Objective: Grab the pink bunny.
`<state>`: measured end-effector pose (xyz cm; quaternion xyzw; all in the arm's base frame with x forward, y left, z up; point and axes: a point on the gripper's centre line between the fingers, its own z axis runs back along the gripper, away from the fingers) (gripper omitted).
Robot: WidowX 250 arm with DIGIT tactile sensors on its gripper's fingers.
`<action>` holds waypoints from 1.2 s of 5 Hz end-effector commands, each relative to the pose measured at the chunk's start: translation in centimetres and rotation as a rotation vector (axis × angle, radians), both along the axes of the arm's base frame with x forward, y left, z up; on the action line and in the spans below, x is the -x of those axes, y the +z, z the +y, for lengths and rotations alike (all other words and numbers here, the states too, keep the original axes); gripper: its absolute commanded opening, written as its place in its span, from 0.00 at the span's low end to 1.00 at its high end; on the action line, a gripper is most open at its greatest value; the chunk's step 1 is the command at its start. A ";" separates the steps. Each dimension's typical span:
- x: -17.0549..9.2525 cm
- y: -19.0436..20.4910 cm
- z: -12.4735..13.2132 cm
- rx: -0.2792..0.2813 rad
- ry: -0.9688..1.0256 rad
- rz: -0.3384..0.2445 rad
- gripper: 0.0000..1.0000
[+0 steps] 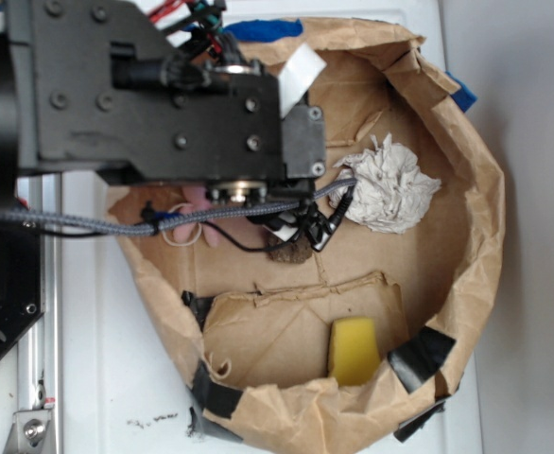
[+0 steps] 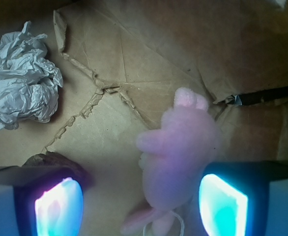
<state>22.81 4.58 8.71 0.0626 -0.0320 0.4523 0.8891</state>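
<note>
Black arm over brown paper bag, white paper ball, yellow sponge

White tabletop, pale wall

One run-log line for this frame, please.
phase: approach | gripper: open, above pink bunny | bunny: lying on paper bag, ungrasped | white paper ball: apart

Overhead exterior, close downward wrist; shared paper ball.
</note>
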 end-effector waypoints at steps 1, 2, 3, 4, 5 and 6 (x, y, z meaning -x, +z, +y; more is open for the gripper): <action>-1.5 -1.2 3.3 -0.004 -0.009 -0.035 1.00; -0.9 -1.4 3.2 0.004 -0.017 -0.027 1.00; -0.2 -1.1 2.9 0.018 -0.038 -0.030 1.00; 0.1 -1.0 2.7 0.019 -0.057 -0.038 1.00; 0.5 -0.5 2.5 0.027 -0.075 -0.041 1.00; 0.9 -0.1 2.2 0.008 -0.078 -0.015 1.00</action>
